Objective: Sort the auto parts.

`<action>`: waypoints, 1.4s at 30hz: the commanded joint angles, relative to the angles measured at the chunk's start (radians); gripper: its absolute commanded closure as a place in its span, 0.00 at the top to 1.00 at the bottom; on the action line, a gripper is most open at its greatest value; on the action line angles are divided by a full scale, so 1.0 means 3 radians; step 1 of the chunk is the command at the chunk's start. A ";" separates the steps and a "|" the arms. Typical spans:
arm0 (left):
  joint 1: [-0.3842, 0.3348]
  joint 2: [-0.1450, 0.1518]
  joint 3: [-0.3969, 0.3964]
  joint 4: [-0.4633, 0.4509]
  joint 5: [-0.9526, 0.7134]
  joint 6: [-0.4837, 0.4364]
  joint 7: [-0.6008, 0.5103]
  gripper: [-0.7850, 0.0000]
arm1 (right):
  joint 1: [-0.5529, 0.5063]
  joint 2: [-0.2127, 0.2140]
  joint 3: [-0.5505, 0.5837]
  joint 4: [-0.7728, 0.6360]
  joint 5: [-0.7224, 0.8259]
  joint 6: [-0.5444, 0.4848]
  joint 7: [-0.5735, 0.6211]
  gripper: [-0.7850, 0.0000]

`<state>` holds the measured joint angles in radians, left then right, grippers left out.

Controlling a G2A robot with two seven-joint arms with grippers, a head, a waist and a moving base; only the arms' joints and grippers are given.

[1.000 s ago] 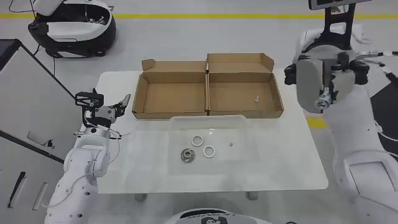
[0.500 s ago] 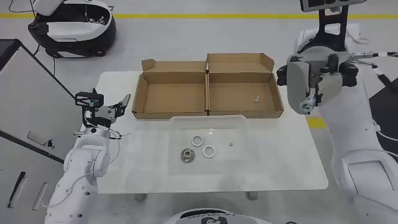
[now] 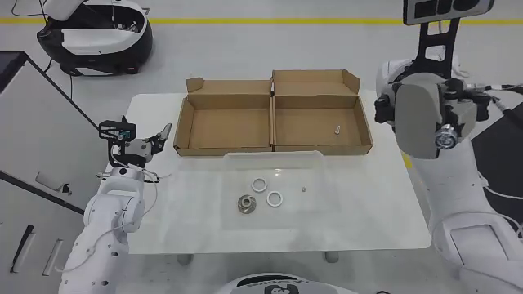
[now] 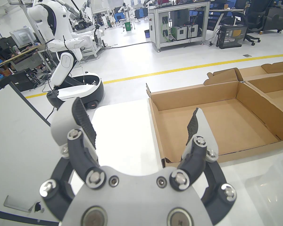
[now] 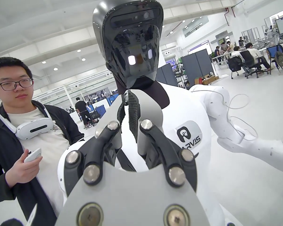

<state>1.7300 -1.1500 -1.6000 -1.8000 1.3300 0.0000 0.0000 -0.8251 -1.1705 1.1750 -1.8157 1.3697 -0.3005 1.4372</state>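
Robotics lab: humanoid robot [image 4: 47, 22], equipment rack [image 4: 179, 28].

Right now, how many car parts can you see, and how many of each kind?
White rings: 2
Grey metal disc: 1
Small pieces, too tiny to name: 2
Shiny metal part, in the right gripper: 1
Total: 6

- Top view looks down from above onto the table [image 3: 368, 212].
- Left wrist view, close behind the left gripper [image 4: 136, 105], faces low across the left box [image 4: 217, 118], shared with the top view.
- Right wrist view faces upward, off the table.
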 commanded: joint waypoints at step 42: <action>0.0000 0.0000 0.0000 0.0000 0.0000 0.0000 0.0000 1.00 | -0.0093 -0.0118 0.0071 -0.0097 -0.0755 0.0240 -0.0112 0.00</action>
<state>1.7300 -1.1500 -1.6000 -1.8000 1.3300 0.0000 0.0000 -0.8530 -1.2058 1.1959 -1.8437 1.1522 -0.2316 1.4038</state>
